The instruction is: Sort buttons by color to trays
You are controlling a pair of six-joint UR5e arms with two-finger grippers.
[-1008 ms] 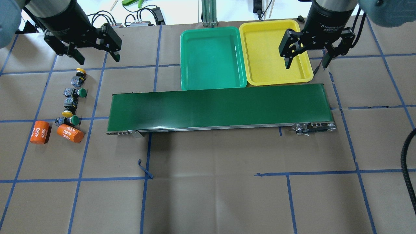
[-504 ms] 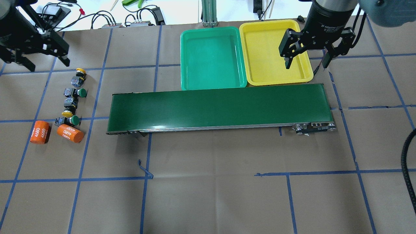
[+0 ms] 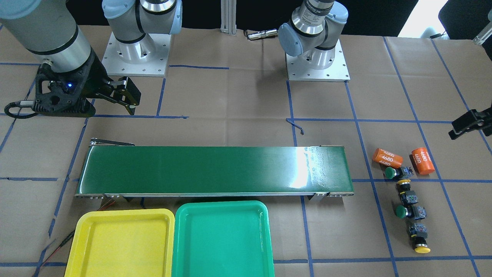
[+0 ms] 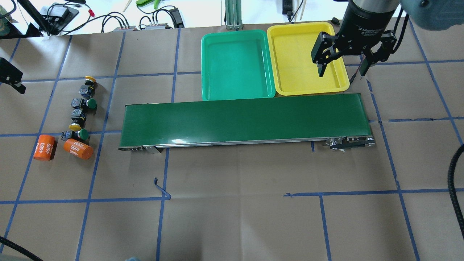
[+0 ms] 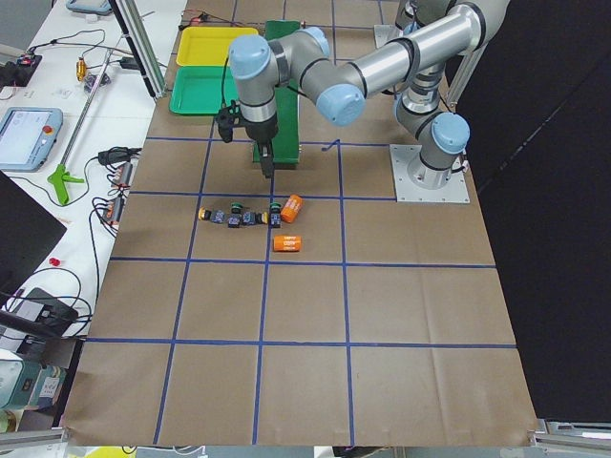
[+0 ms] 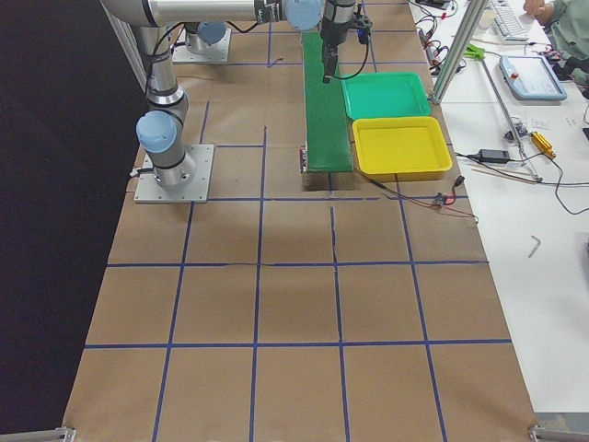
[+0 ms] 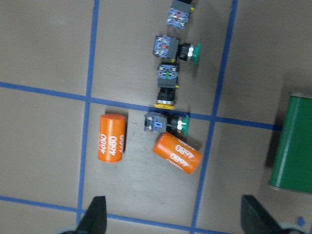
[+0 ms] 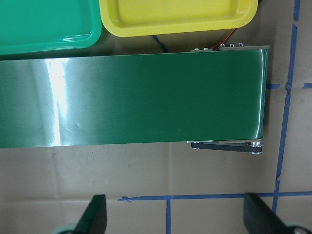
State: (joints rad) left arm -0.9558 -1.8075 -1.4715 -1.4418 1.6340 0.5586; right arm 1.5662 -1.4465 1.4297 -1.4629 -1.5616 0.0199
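At the table's left end, four buttons (image 4: 83, 108) lie unsorted beside orange cylinders (image 4: 78, 148). The green tray (image 4: 235, 69) and yellow tray (image 4: 297, 54) are empty. The left gripper (image 7: 174, 217) and right gripper (image 4: 342, 69) both gape wide, holding nothing. No sorting is done yet.

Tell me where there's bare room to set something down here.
Free: the green tray and yellow tray are both empty, the conveyor belt is bare, and the table on the robot's side of the belt is wide open. Crowded: the buttons and orange cylinders clustered off the belt's left end.
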